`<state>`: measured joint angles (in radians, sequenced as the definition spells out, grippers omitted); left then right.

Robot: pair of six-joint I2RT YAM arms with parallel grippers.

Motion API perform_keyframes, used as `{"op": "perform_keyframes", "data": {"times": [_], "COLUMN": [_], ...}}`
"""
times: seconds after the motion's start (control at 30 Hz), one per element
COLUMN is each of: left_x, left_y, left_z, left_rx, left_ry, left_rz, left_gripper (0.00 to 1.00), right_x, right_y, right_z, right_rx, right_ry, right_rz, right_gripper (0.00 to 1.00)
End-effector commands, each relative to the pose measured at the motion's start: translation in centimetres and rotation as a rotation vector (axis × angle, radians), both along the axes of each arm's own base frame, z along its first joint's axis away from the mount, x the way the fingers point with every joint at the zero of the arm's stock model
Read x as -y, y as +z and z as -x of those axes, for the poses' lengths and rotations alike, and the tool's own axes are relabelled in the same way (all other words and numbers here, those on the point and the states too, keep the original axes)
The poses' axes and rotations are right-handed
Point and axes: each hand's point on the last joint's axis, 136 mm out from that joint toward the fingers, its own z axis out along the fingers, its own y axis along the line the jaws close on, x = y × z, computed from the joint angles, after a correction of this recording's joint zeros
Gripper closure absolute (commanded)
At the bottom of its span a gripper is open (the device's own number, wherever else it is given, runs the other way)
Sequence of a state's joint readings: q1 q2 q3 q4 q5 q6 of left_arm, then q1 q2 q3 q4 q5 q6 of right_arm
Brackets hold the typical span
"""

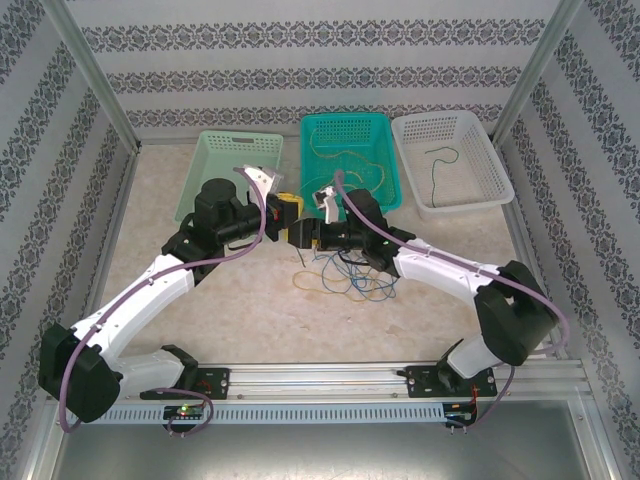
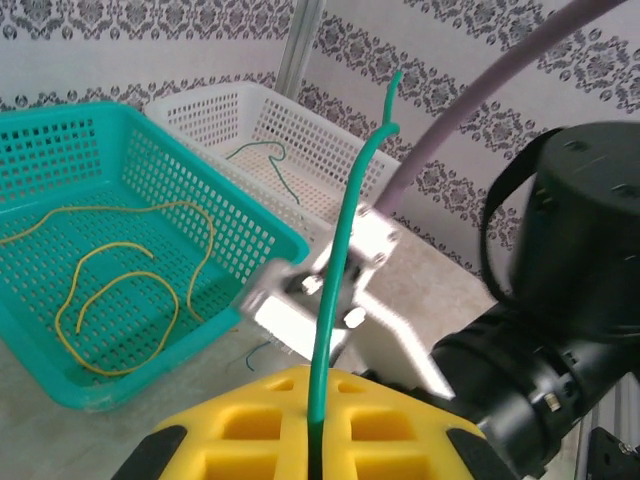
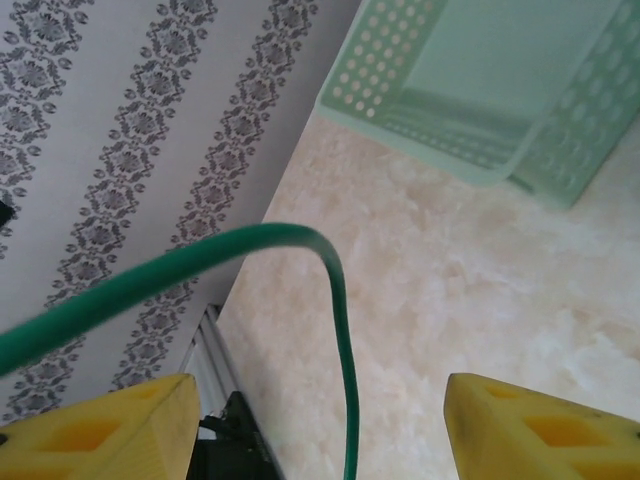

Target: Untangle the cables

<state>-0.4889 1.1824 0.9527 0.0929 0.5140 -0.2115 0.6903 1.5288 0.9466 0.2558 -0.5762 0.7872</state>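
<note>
Left wrist view: left gripper [image 2: 316, 425] clamped shut on a thin dark-green flexible cable [image 2: 345, 250] above the blue-and-yellow wire tangle [image 1: 350, 275]. Right gripper [image 3: 320, 425] jaws stand parted around it, holding nothing. Separation step; next, likely draw it free toward the white plastic basket [image 2: 210, 93].

**A:** quick headcount, anyone? I get three baskets: pale green basket [image 1: 225, 170] at 11 o'clock, teal basket [image 1: 345, 118] at 12, white basket [image 1: 485, 160] at 1.

**B:** yep, three. Two arms as well, left arm [image 1: 150, 290] and right arm [image 1: 440, 262], one gripper each: left gripper [image 2: 318, 440], right gripper [image 3: 320, 420].

**A:** cables? Two yellow cables [image 2: 120, 208] in the teal one, I think.

**B:** same. One green cable [image 2: 262, 145] in the white one, plus a second green cable [image 2: 338, 250], so two green. The blue tangle [image 1: 355, 275] just off centre toward 5 o'clock? Can't count those strands.
</note>
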Motion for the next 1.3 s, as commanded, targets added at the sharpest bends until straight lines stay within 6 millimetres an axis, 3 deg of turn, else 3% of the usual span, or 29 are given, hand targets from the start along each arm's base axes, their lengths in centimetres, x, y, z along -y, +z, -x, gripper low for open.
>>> {"op": "perform_keyframes", "data": {"times": [0.0,0.1,0.2,0.37,0.47,0.7,0.93,0.97,1.03,1.13,1.2,1.27], "left_x": [-0.1,-0.9,-3.1,-8.0,-9.6,-9.9,-9.1,-9.0,-8.9,-8.4,-8.0,-7.1], "left_y": [3.1,3.1,3.2,2.9,2.6,1.4,1.5,1.6,1.8,1.7,1.3,0.5], "left_z": [0.3,-0.6,-2.1,-5.2,-6.5,-8.9,-9.3,-9.1,-8.8,-8.0,-7.5,-6.8], "left_rx": [0.093,0.086,0.074,-0.025,-0.092,-0.256,-0.295,-0.291,-0.276,-0.262,-0.254,-0.24], "left_ry": [-0.011,0.061,0.194,0.409,0.46,0.431,0.381,0.377,0.369,0.343,0.321,0.276], "left_rz": [0.064,0.073,0.122,0.265,0.367,0.6,0.664,0.649,0.6,0.488,0.404,0.309], "left_gripper": [0.93,0.94,0.94,0.94,0.94,0.95,0.97,0.97,0.97,0.97,0.97,0.97], "right_x": [-1.9,-2.8,-2.6,-0.7,0.4,2.7,1.2,1.1,1.5,2.5,3.5,4.9], "right_y": [2.1,1.9,0.8,-1.7,-3.2,-6.1,-6.2,-6.0,-5.4,-3.3,-1.2,0.5], "right_z": [0.4,1.0,1.5,3.5,4.7,5.0,5.1,5.0,4.7,4.1,3.5,2.3], "right_rx": [0.024,0.025,0.06,0.288,0.398,0.606,0.764,0.753,0.727,0.629,0.557,0.44], "right_ry": [0.084,0.123,0.114,0.055,0.056,0.024,0.016,-0.005,-0.059,-0.14,-0.2,-0.251], "right_rz": [-0.085,-0.087,-0.026,0.271,0.466,0.805,0.977,0.968,0.924,0.753,0.6,0.432], "right_gripper": [0.42,0.62,1.0,1.0,1.0,1.0,1.0,0.92,0.63,0.3,0.18,0.14]}}
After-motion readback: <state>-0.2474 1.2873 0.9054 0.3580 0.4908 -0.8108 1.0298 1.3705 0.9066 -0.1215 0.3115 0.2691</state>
